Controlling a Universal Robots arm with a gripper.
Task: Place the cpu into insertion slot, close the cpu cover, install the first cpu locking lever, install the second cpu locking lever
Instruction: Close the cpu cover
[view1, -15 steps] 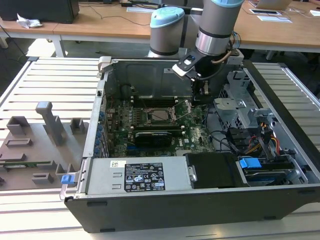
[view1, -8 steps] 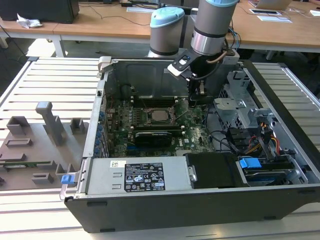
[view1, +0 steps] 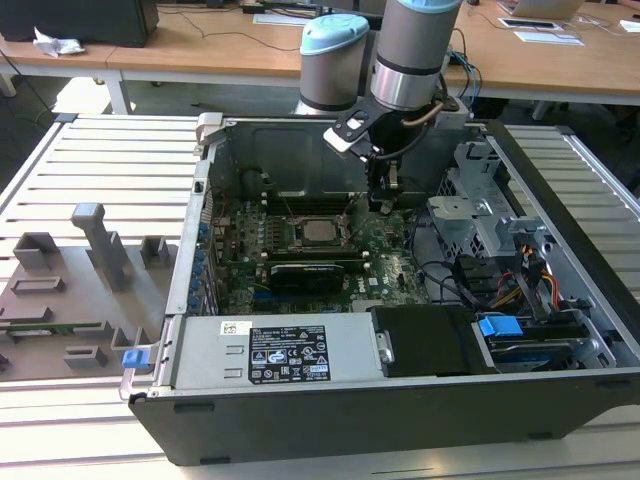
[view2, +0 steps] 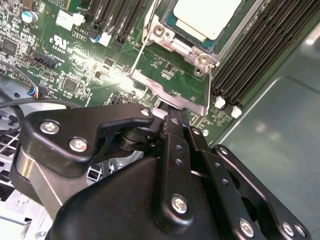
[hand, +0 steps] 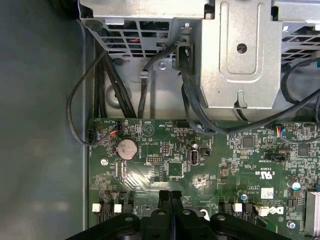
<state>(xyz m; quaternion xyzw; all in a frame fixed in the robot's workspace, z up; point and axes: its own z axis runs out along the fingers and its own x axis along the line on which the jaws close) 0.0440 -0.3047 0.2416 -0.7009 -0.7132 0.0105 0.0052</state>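
Observation:
The cpu (view1: 322, 232) (view2: 206, 15) lies in its socket on the green motherboard (view1: 385, 255), its pale metal top facing up. The silvery cpu cover (view2: 182, 44) is open, tilted up off the socket, the chip lying uncovered. A thin wire locking lever (view2: 142, 49) rises at a slant beside the socket. In the exterior view another thin lever (view1: 291, 207) stands up at the socket's far side. My gripper (view1: 384, 200) (view2: 172, 122) (hand: 170, 196) hangs just off the socket's edge on the exterior view's right, over a silvery metal tab (view2: 172, 97). Its black fingers (hand: 164, 197) are pressed together with nothing visible between them.
The case's metal walls (view1: 290, 150) enclose the motherboard. A drive cage (view1: 475, 215) (hand: 240, 55) with black cables (hand: 100, 80) stands on the exterior view's right. Black memory slots (view2: 260, 45) flank the socket. A black card (view1: 315, 272) lies before the socket and a power supply (view1: 285, 350) sits in front.

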